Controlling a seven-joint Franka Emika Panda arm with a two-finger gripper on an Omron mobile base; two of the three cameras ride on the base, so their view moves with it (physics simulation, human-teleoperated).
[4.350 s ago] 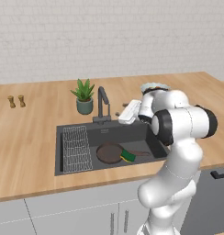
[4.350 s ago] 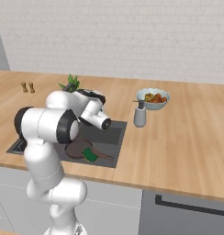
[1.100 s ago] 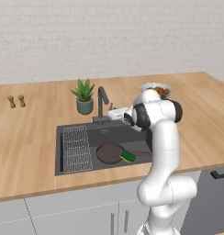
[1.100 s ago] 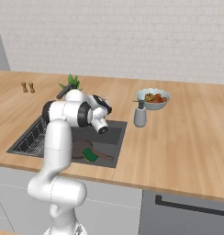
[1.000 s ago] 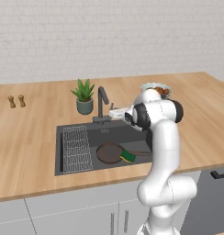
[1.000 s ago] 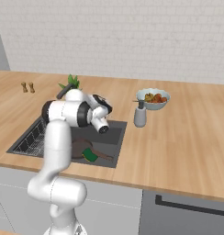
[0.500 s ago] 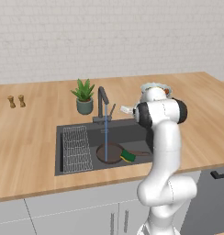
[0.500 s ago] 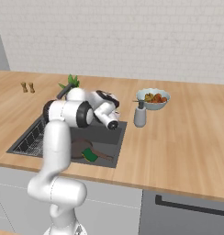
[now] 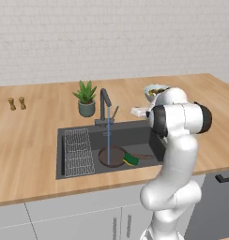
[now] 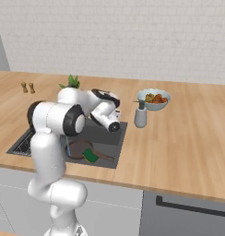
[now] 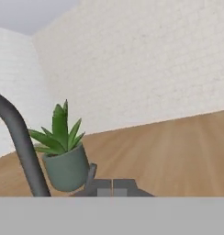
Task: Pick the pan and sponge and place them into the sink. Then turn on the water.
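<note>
In the right base view much of the sink is hidden behind the arm, and the pan is partly covered. In the left base view the pan, round and dark, is seen low in the sink at frame centre, its thin handle pointing right. The sponge (yellow with green) lies on its right rim. The water falls straight into the pan. The gripper jaws are pressed together, holding nothing, by the tap on the bench.

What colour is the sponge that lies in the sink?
The sponge is yellow with a green layer, clearest in the left base view.
</note>
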